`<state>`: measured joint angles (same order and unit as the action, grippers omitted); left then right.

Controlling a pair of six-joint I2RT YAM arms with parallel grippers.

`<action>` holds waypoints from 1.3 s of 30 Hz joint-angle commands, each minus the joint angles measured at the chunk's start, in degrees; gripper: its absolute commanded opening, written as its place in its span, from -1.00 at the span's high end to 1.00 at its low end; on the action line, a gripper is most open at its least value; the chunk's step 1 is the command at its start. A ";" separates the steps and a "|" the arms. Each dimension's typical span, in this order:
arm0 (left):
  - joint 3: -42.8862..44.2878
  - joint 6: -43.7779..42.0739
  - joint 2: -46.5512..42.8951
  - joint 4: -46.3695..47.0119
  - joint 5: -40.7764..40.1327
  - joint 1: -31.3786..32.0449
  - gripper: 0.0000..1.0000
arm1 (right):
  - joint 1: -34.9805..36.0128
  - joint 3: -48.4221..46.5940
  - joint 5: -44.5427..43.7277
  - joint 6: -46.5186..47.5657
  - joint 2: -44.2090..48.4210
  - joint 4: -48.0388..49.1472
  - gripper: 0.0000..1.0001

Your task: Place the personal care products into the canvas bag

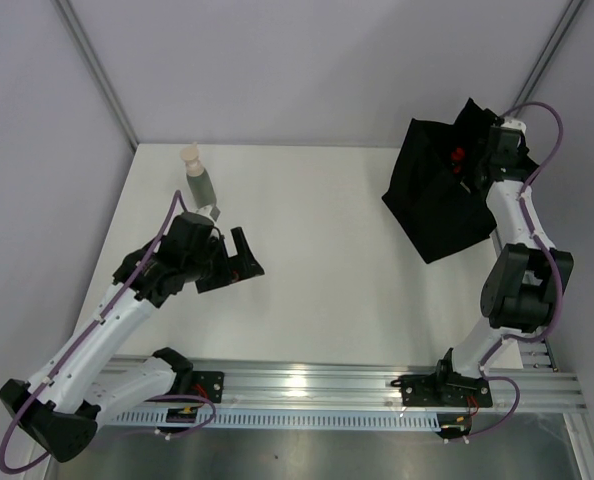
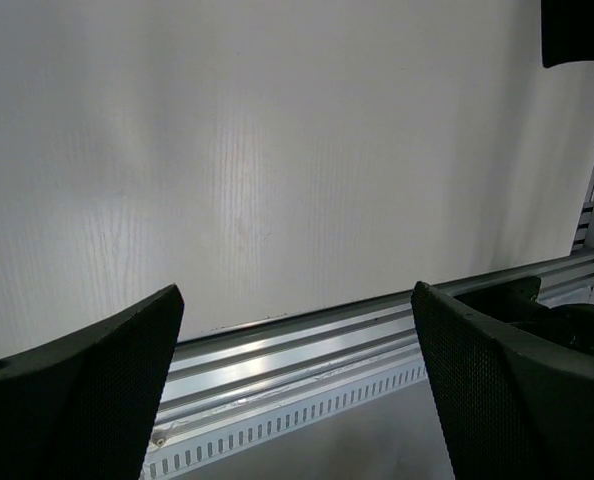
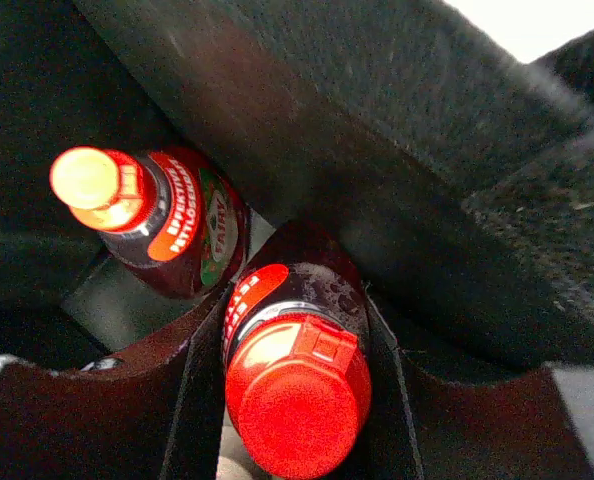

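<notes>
The black canvas bag (image 1: 437, 200) stands at the table's far right. My right gripper (image 3: 295, 410) is down inside the bag (image 3: 397, 130), its jaws opening on both sides of a red bottle (image 3: 297, 395) with a big red cap. A smaller red-capped bottle (image 3: 167, 215) with a printed label lies in the bag beside it. The grey-green bottle (image 1: 199, 182) with a cream cap stands at the far left of the table. My left gripper (image 1: 243, 256) is open and empty, just right of and nearer than that bottle. The beige bottle is out of view.
The left wrist view shows bare white table (image 2: 277, 150) and the aluminium rail (image 2: 307, 350) along the near edge, seen between the open fingers (image 2: 87, 390). Grey walls enclose the table at the back and sides.
</notes>
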<state>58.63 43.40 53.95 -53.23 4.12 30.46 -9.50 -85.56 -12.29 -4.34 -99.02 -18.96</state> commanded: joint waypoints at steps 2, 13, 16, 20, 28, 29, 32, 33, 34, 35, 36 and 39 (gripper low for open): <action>0.52 1.69 -0.87 0.32 -0.87 -0.49 -0.99 | -0.35 -1.45 -0.54 -0.58 1.03 5.52 -0.05; -0.71 2.74 -2.62 -0.03 -1.75 -0.49 -0.99 | -0.52 -5.40 1.31 -2.16 0.50 1.74 -0.34; -0.10 2.57 -2.89 -0.38 -2.01 -0.49 -0.99 | -0.52 -7.59 1.05 -2.78 0.85 0.07 -0.33; 2.80 1.43 -3.15 -3.10 -7.27 -1.62 -0.99 | -0.43 -12.78 3.06 -4.88 3.13 -3.88 -0.32; 16.32 -2.79 4.39 3.66 -17.48 -11.19 -0.99 | 17.02 -17.27 3.87 -5.71 11.83 -2.84 -0.32; 17.47 -2.97 7.62 4.53 -16.70 -14.86 -0.99 | 19.75 -16.84 2.90 -4.29 12.18 -2.40 -0.32; 22.31 -3.67 14.39 5.51 -14.58 -22.34 -0.99 | 28.29 -16.74 1.57 -3.22 12.89 -2.22 -0.33; 23.36 -4.11 16.08 5.77 -14.67 -23.68 -0.99 | 29.87 -16.66 1.40 -3.57 13.33 -2.57 -0.34; 25.55 -4.46 17.75 7.25 -14.84 -24.73 -0.99 | 32.76 -16.22 1.40 -3.83 14.37 -2.83 -0.33; 26.00 -5.24 20.98 8.66 -13.71 -26.48 -0.99 | 33.92 -15.44 1.74 -4.53 15.08 -2.75 -0.34; 27.23 -6.91 22.76 9.89 -13.09 -27.11 -0.98 | 34.89 -13.17 3.14 -4.89 15.96 -2.23 -0.34; 32.66 -10.86 30.99 11.13 -14.14 -27.47 -0.98 | 37.62 -9.20 4.29 -5.86 19.30 -0.82 -0.35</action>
<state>85.38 38.17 79.22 -45.54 -9.93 3.55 26.83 -97.21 -8.43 -9.47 -83.57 -21.41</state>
